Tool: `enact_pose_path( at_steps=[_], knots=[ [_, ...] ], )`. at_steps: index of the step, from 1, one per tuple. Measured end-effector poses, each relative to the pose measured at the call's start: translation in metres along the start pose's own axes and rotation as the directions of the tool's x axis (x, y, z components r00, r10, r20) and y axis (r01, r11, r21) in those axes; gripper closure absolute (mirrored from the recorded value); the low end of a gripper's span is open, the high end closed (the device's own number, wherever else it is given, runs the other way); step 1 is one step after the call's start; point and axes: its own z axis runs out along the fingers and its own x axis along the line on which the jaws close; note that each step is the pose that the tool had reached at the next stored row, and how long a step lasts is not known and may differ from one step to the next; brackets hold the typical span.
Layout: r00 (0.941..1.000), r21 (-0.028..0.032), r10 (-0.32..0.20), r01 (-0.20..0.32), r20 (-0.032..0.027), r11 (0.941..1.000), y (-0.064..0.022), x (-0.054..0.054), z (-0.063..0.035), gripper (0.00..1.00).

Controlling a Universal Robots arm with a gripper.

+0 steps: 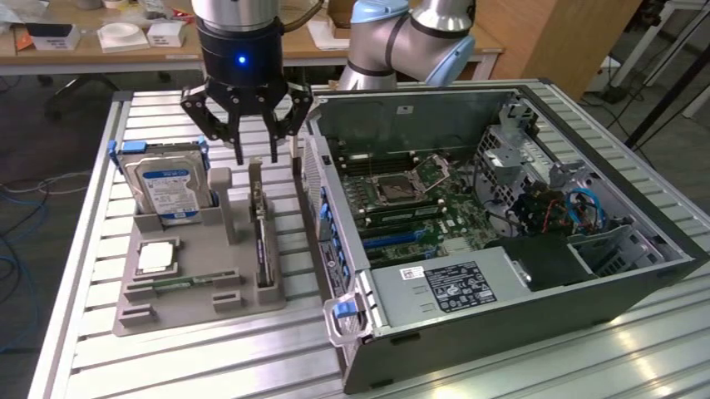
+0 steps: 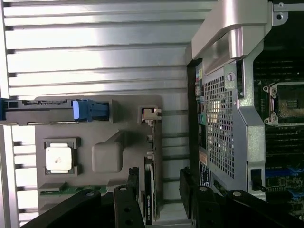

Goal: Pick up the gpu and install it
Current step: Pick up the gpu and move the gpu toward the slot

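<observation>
The gpu (image 1: 262, 243) is a thin dark card standing on its edge in a slot of the grey holder tray (image 1: 189, 312), to the exterior view's left of the open computer case (image 1: 500, 233). My gripper (image 1: 256, 156) hangs open just above the card's far end, touching nothing. In the wrist view the gpu (image 2: 151, 166) runs between the two dark fingers (image 2: 126, 204), and the gripper (image 2: 159, 202) straddles the card with a gap on each side. Inside the case, the motherboard (image 1: 421, 208) lies exposed.
A silver hard drive (image 1: 166, 187) with blue clips stands in the tray beside the gpu. A processor chip (image 1: 155, 256) and a green memory stick (image 1: 183, 283) lie in the tray's near part. The case's perforated wall (image 2: 221, 128) rises close beside the card.
</observation>
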Motion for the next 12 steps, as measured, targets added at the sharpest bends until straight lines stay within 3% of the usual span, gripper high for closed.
enact_pose_path(
  at_steps=[12],
  knots=[
    [1.0000, 0.0006, 0.000, 0.000, 0.0001, 1.0000, -0.0006, 0.000, 0.0139, 0.53]
  ],
)
